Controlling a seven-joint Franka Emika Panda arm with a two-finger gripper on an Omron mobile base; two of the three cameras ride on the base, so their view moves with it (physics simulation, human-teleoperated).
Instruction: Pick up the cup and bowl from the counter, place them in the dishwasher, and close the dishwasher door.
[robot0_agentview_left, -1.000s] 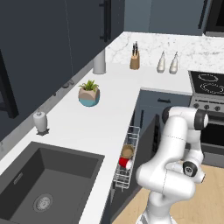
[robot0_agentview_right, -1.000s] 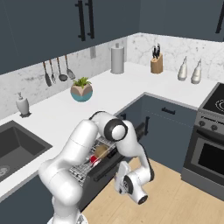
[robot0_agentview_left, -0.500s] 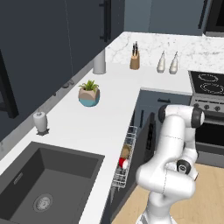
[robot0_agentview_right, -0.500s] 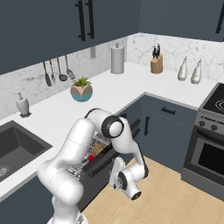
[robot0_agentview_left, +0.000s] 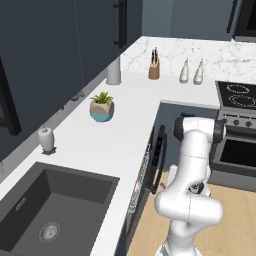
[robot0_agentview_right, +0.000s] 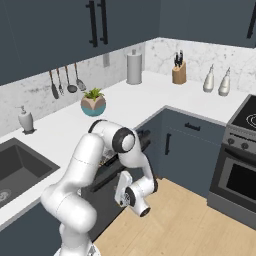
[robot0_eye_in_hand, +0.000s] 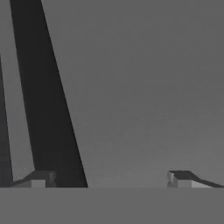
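White marbled counter (robot0_agentview_left: 125, 112) beside dark cabinets, pale wood floor (robot0_agentview_right: 190, 220).

Plant pot (robot0_agentview_left: 102, 108) on the counter (robot0_agentview_left: 120, 130) behind the sink (robot0_agentview_left: 50, 210); dishwasher door (robot0_agentview_left: 158, 159) below the counter edge.

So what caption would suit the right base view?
White arm reaching low, open tool against the nearly shut dishwasher door under the counter.

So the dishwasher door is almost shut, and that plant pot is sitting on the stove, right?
Not quite. The plant pot sits on the white counter near the wall, not on the stove; the right base view shows it. The dishwasher door is indeed almost shut.
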